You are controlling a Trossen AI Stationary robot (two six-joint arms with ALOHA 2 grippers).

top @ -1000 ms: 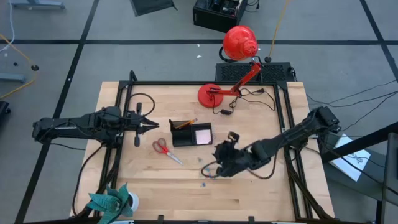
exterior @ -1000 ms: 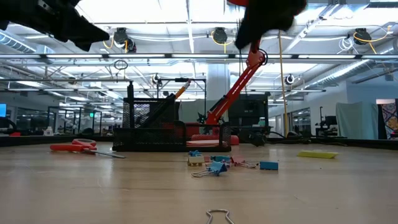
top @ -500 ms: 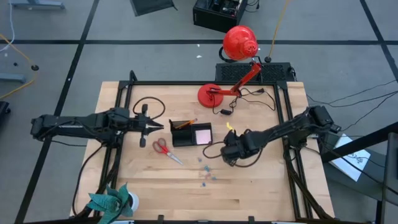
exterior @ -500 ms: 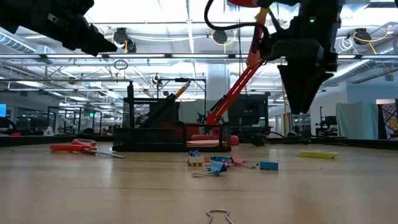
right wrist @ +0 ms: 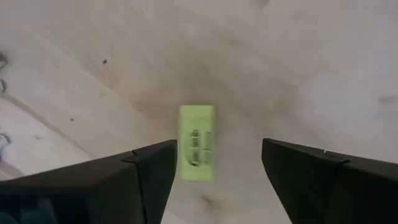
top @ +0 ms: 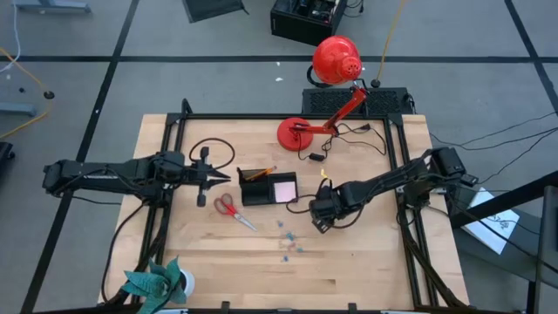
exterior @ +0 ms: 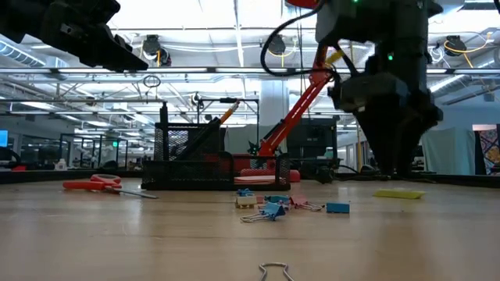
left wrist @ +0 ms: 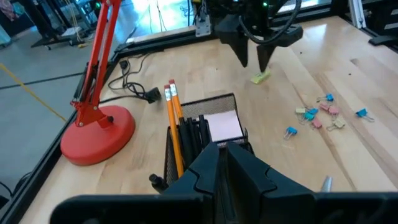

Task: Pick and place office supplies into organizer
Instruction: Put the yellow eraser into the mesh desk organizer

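Observation:
A small yellow-green eraser (right wrist: 197,142) lies flat on the wood, right of the black organizer (top: 268,186). My right gripper (right wrist: 217,163) hangs open over it, fingers pointing down, one on each side and clear of it; it also shows in the low view (exterior: 394,165). The organizer holds dark pens, two orange pencils (left wrist: 173,118) and a pink notepad (top: 284,188). Red-handled scissors (top: 230,208) lie in front of it. My left gripper (top: 227,178) hovers shut and holding nothing, left of the organizer.
Several small blue, pink and yellow binder clips (top: 289,240) are scattered in front of the organizer. The red desk lamp's base (top: 296,133) and its cord sit at the far side. A teal plant (top: 157,283) stands at the near left corner.
My right gripper has swung from above the clips to the right, turned to point straight down, and sunk over the eraser. My left gripper has edged a little toward the organizer. The objects on the table have stayed put.

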